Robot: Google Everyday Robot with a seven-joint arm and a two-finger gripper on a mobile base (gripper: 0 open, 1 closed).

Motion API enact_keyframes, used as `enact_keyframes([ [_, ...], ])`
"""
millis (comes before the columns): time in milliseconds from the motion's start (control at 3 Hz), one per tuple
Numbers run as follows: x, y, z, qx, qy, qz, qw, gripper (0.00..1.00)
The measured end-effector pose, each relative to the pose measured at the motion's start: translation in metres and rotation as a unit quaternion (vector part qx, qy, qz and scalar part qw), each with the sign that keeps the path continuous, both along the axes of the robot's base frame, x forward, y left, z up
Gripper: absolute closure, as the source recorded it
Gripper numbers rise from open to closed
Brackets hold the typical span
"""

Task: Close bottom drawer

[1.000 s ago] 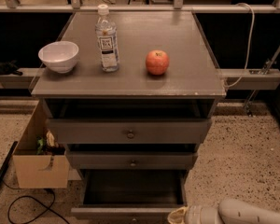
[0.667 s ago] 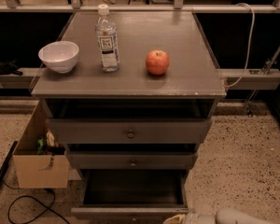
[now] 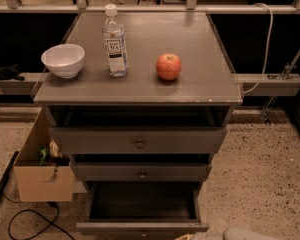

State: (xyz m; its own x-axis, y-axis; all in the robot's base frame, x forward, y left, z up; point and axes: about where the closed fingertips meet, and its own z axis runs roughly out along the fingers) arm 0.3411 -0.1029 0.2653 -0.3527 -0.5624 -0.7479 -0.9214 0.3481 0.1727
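Note:
The grey wooden cabinet [image 3: 140, 86] stands in the middle of the camera view. Its bottom drawer [image 3: 140, 227] is pulled out towards me, with its dark inside [image 3: 142, 200] showing and its narrow front panel at the lower edge of the view. The middle drawer [image 3: 140, 172] and the top drawer [image 3: 137, 141] above it stick out only a little. My gripper [image 3: 187, 237] shows only as a sliver at the bottom edge, just below the right end of the bottom drawer's front panel. The pale arm [image 3: 247, 233] lies behind it to the right.
On the cabinet top stand a white bowl [image 3: 63, 60], a water bottle [image 3: 114, 41] and a red apple [image 3: 168, 66]. An open cardboard box [image 3: 42, 176] sits on the floor at the cabinet's left, with a black cable [image 3: 30, 219] beside it. Speckled floor lies to the right.
My gripper and arm have dropped lower and mostly left the view at the bottom edge. The bottom drawer stays pulled out as before.

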Motion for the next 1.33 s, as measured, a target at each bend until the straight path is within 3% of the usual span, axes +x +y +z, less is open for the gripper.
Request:
enact_keyframes([
  [1000, 0.044, -0.019, -0.052, -0.053, 0.011, -0.028, 0.9981, 1.0],
  [1333, 0.047, -0.025, -0.082, -0.059, 0.031, -0.043, 0.9968, 1.0],
])
